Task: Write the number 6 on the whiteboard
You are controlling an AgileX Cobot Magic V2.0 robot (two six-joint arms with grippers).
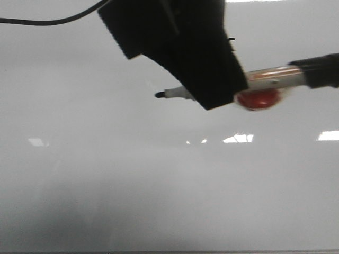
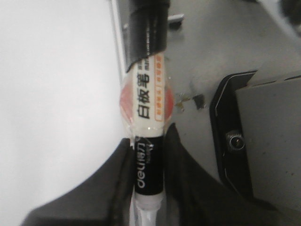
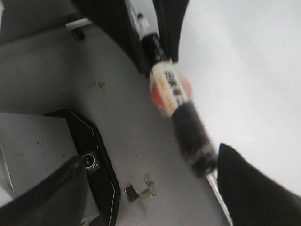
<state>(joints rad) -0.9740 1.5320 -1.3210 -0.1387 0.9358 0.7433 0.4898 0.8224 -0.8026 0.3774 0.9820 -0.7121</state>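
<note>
The whiteboard (image 1: pixel 106 169) fills the front view, glossy pale grey with bright reflections. My left gripper (image 1: pixel 197 96) hangs over it, shut on a marker (image 1: pixel 265 78) that lies level, its black tip (image 1: pixel 159 94) pointing left just above the board. The left wrist view shows the left gripper (image 2: pixel 149 137) clamped on the marker's black "deli" collar (image 2: pixel 148 167). A red round piece (image 1: pixel 258 99) sits under the marker body. My right gripper (image 3: pixel 149 157) is open, and the marker's blurred black rear end (image 3: pixel 193 134) is close to one finger. Only the top of the number 6 is in view.
A black cable (image 1: pixel 42 22) crosses the top left of the board. Beside the whiteboard's edge (image 2: pixel 117 52) lies grey floor with a black-framed unit (image 2: pixel 230 141), also visible as a black frame (image 3: pixel 94 160) from the right wrist, plus small debris (image 3: pixel 141 188).
</note>
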